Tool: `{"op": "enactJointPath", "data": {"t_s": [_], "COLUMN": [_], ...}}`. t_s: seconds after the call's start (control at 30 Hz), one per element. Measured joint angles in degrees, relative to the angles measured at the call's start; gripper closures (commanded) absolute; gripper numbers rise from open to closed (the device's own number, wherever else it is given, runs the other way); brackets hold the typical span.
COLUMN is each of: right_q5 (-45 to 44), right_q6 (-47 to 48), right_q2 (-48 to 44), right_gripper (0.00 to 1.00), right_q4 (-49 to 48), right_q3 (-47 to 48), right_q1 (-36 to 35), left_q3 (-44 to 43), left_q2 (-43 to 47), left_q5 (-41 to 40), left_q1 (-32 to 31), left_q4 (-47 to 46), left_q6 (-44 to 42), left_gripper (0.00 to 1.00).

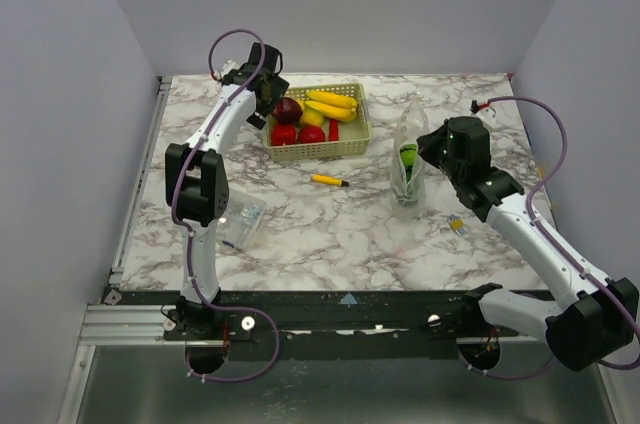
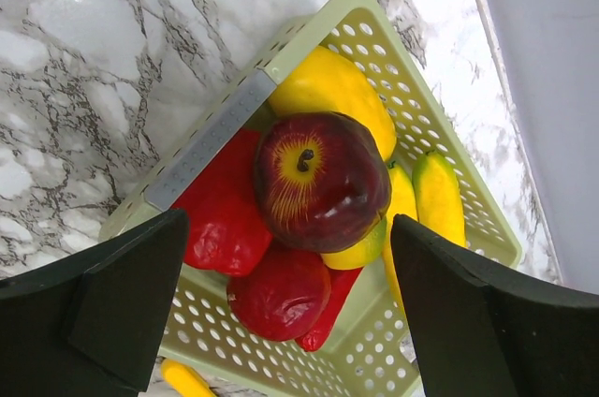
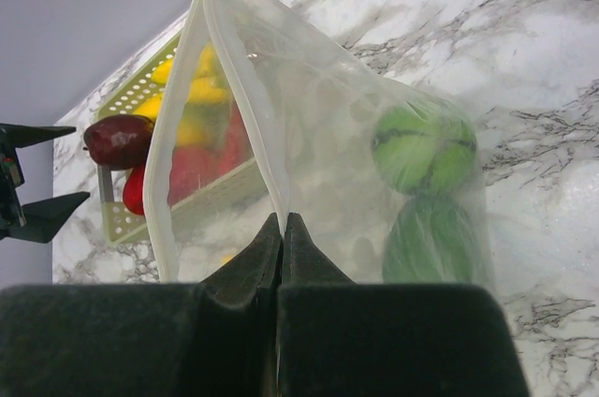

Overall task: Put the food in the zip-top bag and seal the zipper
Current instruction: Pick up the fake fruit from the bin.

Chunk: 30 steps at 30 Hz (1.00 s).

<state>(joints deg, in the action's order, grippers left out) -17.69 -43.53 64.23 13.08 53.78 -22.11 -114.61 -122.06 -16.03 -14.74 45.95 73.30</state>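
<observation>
The clear zip-top bag (image 1: 409, 159) stands on the table right of centre with a green pepper (image 1: 408, 159) inside; the pepper also shows in the right wrist view (image 3: 423, 149). My right gripper (image 3: 283, 221) is shut on the bag's mouth edge, the zipper strip (image 3: 245, 97), and holds the mouth open. My left gripper (image 1: 266, 89) is open, hovering over the left end of the basket above a dark-red apple (image 2: 320, 182). Red fruits (image 2: 281, 292), a lemon (image 2: 328, 88) and bananas (image 1: 333, 104) lie in the basket.
The yellow-green mesh basket (image 1: 352, 147) sits at the back centre. A thin yellow-and-black stick (image 1: 329, 180) lies in front of it. A flat clear packet (image 1: 243, 216) lies near the left arm. A small yellow item (image 1: 457, 227) lies by the right arm.
</observation>
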Motion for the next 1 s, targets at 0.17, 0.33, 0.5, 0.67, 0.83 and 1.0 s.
{"op": "enactJointPath", "data": {"t_s": [0.17, 0.33, 0.5, 0.67, 0.83, 1.0], "right_q5": [0.0, 0.3, 0.4, 0.4, 0.4, 0.4], "right_q6": [0.0, -0.4, -0.4, -0.4, -0.4, -0.4], "right_q2": [1.0, 1.9, 1.9, 2.4, 3.0, 3.1], "right_gripper": [0.99, 0.99, 0.99, 0.99, 0.99, 0.99], "right_q4": [-0.2, -0.2, -0.2, -0.2, -0.2, -0.2], "right_q3": [0.0, 0.0, 0.0, 0.0, 0.0, 0.0], "right_q1": [0.0, 0.0, 0.0, 0.0, 0.0, 0.0], "left_q3": [0.5, 2.7, 3.4, 3.4, 3.1, 1.8], "left_q2": [0.0, 0.0, -0.8, -2.4, -4.0, -5.1], "left_q5": [0.5, 2.4, 4.3, 4.4, 4.4, 4.4], "left_q1": [0.0, 0.0, 0.0, 0.0, 0.0, 0.0], "left_q4": [-1.1, -4.3, -7.0, -8.2, -8.9, -8.9], "left_q6": [1.7, 3.7, 5.3, 6.8, 8.1, 8.2], "left_gripper": [0.13, 0.17, 0.18, 0.19, 0.26, 0.48]}}
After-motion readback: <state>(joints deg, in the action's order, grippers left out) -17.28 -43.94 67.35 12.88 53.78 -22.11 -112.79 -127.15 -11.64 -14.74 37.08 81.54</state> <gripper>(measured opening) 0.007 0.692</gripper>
